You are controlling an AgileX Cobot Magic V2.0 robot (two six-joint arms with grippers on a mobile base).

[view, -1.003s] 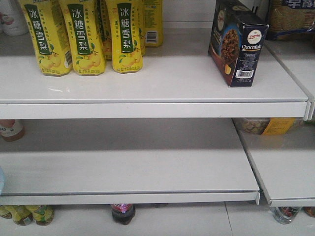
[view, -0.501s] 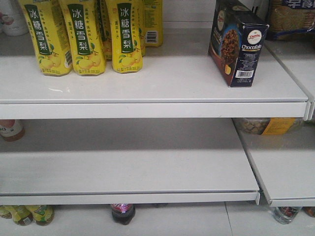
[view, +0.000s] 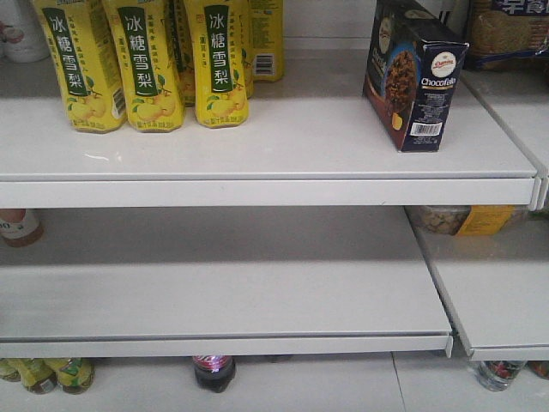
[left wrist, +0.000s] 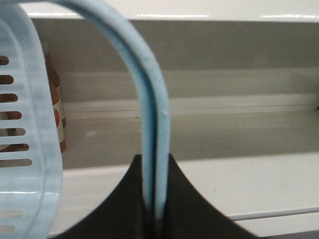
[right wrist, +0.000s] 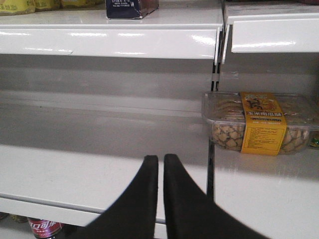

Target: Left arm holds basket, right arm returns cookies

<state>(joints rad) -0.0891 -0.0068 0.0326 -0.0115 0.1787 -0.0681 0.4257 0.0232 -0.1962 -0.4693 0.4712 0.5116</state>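
While the cookies (view: 414, 73) stand upright on the top shelf (view: 257, 146) at 2 o'clock, the basket (left wrist: 22, 139) is steadied by its handle (left wrist: 154, 149), pinched in the left gripper (left wrist: 155, 209). The right gripper (right wrist: 159, 189), closed on nothing, is seen below.

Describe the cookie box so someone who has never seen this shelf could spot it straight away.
Start at the top white shelf in the front view and follow it to its right end. There stands the cookie box, upright and turned at an angle, apart from the yellow drink bottles on the left. It is the only dark navy carton there, with cookies pictured, a red oval logo and a white barcode panel.
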